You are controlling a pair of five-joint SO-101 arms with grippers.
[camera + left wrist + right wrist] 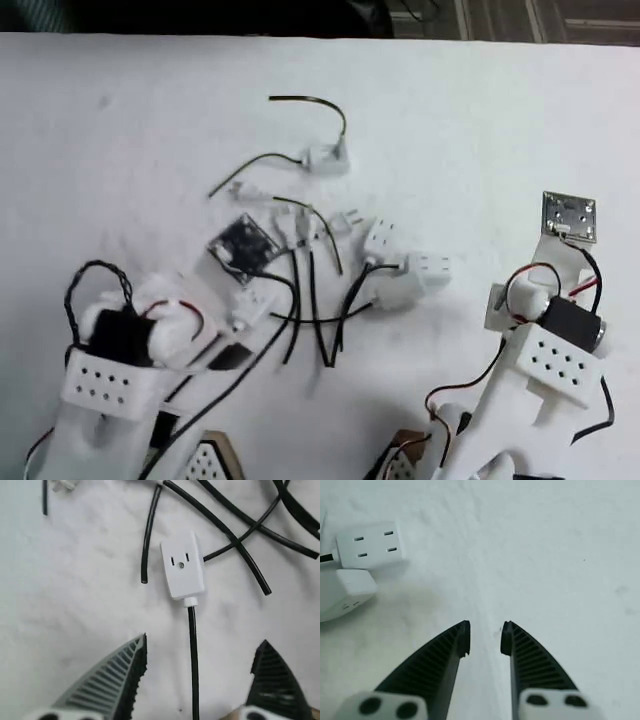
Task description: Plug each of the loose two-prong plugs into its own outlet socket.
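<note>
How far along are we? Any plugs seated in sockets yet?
Done: nothing visibly seated. The white outlet socket on a black cord by the left gripper shows empty slots, as does the white four-slot socket block near the right gripper. In hand: nothing; both grippers are open and empty. Left: every plug, such as the small white two-prong plug lying loose on the white table.

White outlet socket point(182, 570) with a black cable point(192, 655) on a white surface point(75, 590); the loose cables point(235, 535) around it are black too. The left jaws are ribbed, one grey and one black. The right jaws are ribbed and black, on white mounts point(380, 705). The left arm point(105, 385) and right arm point(555, 365) are white, strung with red and black wires point(520, 290). The plugs point(328, 157) are white.
</note>
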